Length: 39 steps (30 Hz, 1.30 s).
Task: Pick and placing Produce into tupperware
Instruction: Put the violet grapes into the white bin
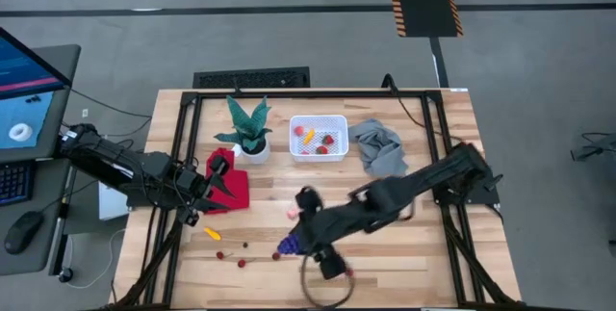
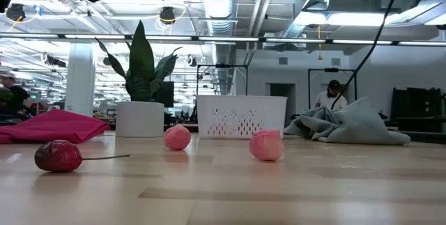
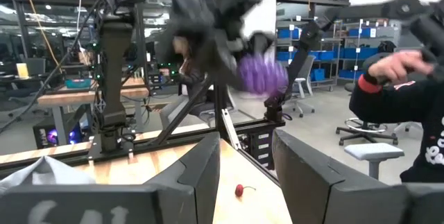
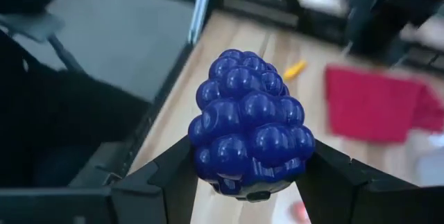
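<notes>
On the wooden table (image 2: 293, 190) a dark red cherry (image 2: 58, 156) lies near the camera at the left, with its thin stem pointing to the right. Further back are two pink balls: one (image 2: 177, 138) in front of the white bin, the other (image 2: 266, 145) more to the right and closer. The white tupperware (image 2: 241, 116) stands behind them, with a pattern of small holes in its wall. To its left is a round white pot (image 2: 139, 119) with a green plant (image 2: 143, 65). A red cloth (image 2: 52, 125) lies at the far left, and a grey cloth (image 2: 352, 127) lies in a heap at the right. In the room behind, a person (image 2: 332, 96) is seen.
</notes>
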Each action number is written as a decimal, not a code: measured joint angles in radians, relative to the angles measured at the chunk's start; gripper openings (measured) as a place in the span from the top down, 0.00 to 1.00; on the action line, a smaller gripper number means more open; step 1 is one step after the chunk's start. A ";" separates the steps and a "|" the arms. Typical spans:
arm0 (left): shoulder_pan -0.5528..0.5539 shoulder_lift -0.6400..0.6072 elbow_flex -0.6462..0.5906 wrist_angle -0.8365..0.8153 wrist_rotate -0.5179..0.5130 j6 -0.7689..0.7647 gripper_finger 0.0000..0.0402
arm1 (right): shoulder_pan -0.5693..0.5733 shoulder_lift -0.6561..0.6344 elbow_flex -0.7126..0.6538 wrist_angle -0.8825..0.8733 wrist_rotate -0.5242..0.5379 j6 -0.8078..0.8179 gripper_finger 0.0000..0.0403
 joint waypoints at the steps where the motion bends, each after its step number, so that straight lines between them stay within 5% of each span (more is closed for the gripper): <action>1: 0.000 0.000 0.000 0.000 0.000 0.000 0.69 | -0.005 -0.026 0.000 0.000 0.000 -0.014 0.43; 22: 0.000 0.000 0.000 -0.010 -0.003 0.000 0.69 | -0.191 -0.446 0.000 0.021 0.059 -0.173 0.43; 26: 0.000 0.000 0.000 -0.010 -0.003 -0.001 0.69 | -0.263 -0.505 0.000 0.021 0.149 -0.194 0.43; 34: 0.000 0.000 0.000 -0.009 -0.003 -0.001 0.69 | -0.461 -0.531 0.000 0.020 0.327 -0.185 0.43; 39: 0.000 0.000 0.000 -0.009 -0.003 -0.012 0.69 | -0.619 -0.480 0.000 0.010 0.323 -0.140 0.43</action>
